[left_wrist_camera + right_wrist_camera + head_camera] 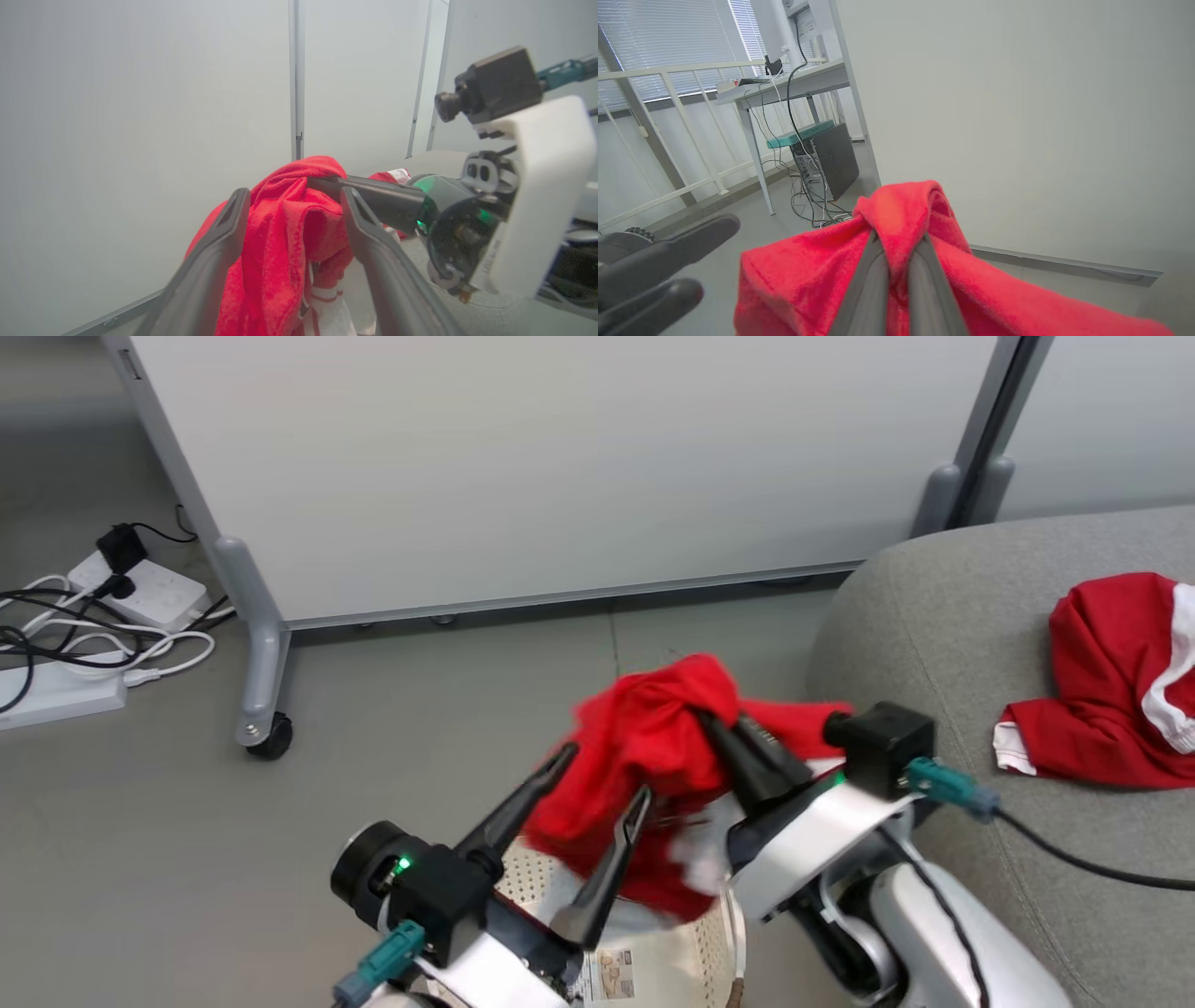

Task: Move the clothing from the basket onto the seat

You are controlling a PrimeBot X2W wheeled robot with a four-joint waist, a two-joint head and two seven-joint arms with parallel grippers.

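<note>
I am in the carrying step. My right gripper (717,726) is clamped on a fold at the top of 1 red garment (644,737) and holds it bunched above the basket (534,879). The garment's lower part and some white trim trail down toward the basket's inside. My left gripper (604,777) has its 2 fingers apart, 1 on each side of the hanging cloth, and as far as I can judge it grips nothing.

The seat (934,616) lies to my right, near the basket, and a second garment (1111,681) already rests on it.

Next, I judge, I must raise the cloth clear of the basket, swing it right over the seat's rounded edge, and only then part my right fingers. The trailing end could snag on my left fingers.
</note>
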